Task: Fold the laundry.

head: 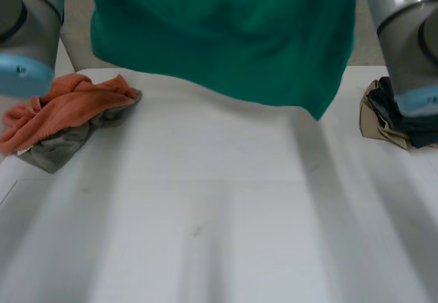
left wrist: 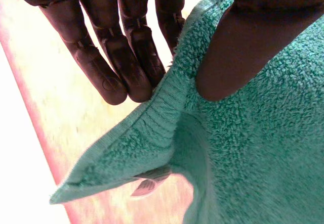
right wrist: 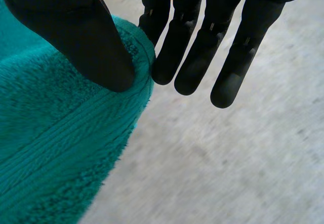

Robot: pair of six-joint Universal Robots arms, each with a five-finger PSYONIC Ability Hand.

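Head view: teal-green terry towel (head: 226,36) hangs spread in the air over the far side of the white table (head: 219,221), held by its top edge. The bottom hem is uneven and lowest toward the right arm (head: 410,36).
Left hand (left wrist: 121,62): thumb presses the towel's hemmed edge against straight fingers, close to a corner. That corner sticks out past the pinch, with a small label tag (left wrist: 147,184) under it.
Right hand (right wrist: 76,37): thumb is on the ribbed hem, pinching it against the nearest finger. The other fingers are straight and off the cloth.
Step in hand, my read: holding the towel up and spread, ready to lay flat or fold in half.
Do it well: level both hands first so the bottom hem hangs square. Hold tension across the top edge with no sag. Lower so the bottom hem lands first, then draw toward the robot to lay it down without wrinkles.
Grip risk: both pinches are shallow and right at the hem, so go slow and avoid jerks or the terry may slip out.
Clearance: orange crumpled cloth (head: 75,101) lies on a grey-green cloth (head: 58,149) by the left arm (head: 27,29), and a beige and dark cloth heap (head: 383,122) sits under the right arm. Land the towel between them, mid-table, touching neither.
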